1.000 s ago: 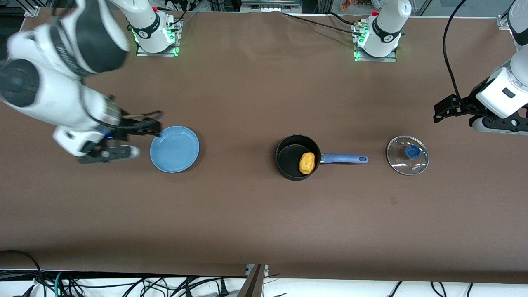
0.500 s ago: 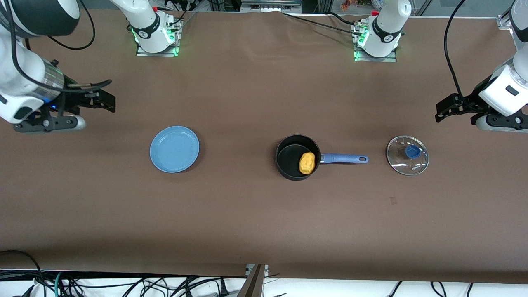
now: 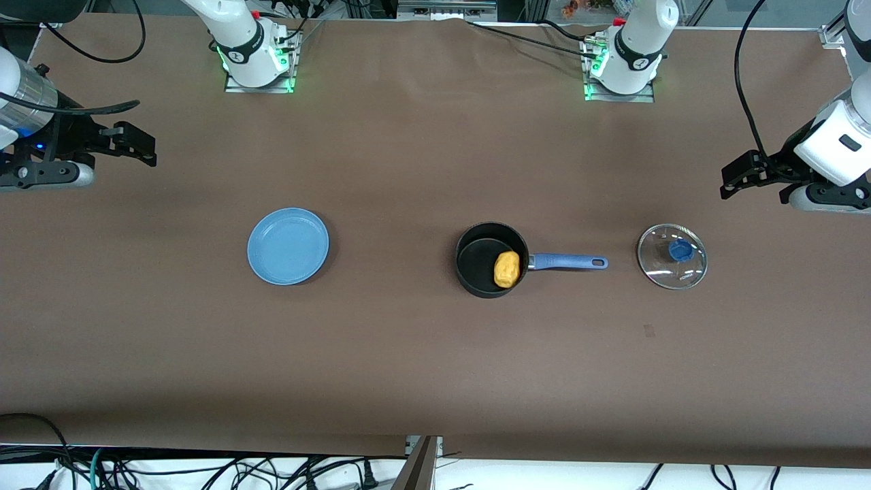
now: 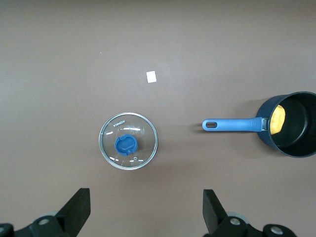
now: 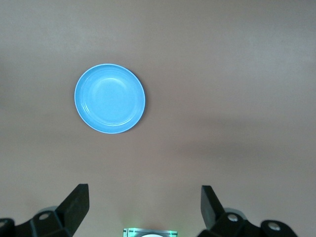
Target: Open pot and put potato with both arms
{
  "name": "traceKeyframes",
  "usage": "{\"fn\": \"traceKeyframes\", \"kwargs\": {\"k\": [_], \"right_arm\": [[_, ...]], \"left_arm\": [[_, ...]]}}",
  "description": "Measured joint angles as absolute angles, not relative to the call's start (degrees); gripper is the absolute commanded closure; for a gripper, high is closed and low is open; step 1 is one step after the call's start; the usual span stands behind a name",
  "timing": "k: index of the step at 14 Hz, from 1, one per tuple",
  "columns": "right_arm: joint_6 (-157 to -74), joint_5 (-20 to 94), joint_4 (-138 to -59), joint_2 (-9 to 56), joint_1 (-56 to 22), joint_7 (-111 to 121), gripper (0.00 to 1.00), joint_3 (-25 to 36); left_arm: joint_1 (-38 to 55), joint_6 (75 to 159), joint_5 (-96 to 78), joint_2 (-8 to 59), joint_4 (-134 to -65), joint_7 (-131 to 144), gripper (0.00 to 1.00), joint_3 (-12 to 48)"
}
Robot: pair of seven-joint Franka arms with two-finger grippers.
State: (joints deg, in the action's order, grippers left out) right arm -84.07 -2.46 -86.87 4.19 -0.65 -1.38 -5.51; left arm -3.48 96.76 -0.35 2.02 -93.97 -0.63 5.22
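The black pot (image 3: pixel 484 267) with a blue handle (image 3: pixel 568 261) stands open mid-table, and the yellow-orange potato (image 3: pixel 506 269) lies inside it. It also shows in the left wrist view (image 4: pixel 295 129) with the potato (image 4: pixel 278 119). The glass lid (image 3: pixel 671 256) with a blue knob lies on the table beside the handle's end; the left wrist view shows the lid (image 4: pixel 128 140) too. My left gripper (image 3: pixel 738 175) is open and empty, up over the table's edge at the left arm's end. My right gripper (image 3: pixel 133 143) is open and empty over the right arm's end.
A flat blue plate (image 3: pixel 288 245) lies empty toward the right arm's end; the right wrist view shows the plate (image 5: pixel 110 105). A small white tag (image 4: pixel 151 76) lies on the table near the lid. Arm bases stand along the table's back edge.
My right gripper has pulled away from the blue plate, rising toward the right arm's end of the table. My left gripper has stayed in place. Pot, potato and lid have not moved.
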Motion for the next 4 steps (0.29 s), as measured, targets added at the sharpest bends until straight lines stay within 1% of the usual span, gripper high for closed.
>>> {"fn": "traceKeyframes", "kwargs": {"k": [4], "right_arm": [[-84.02, -2.54, -87.02, 4.36, -0.59, -0.93, 0.00, -4.23]], "left_arm": [[-3.48, 96.76, -0.35, 2.02, -93.97, -0.62, 0.00, 5.17]]}}
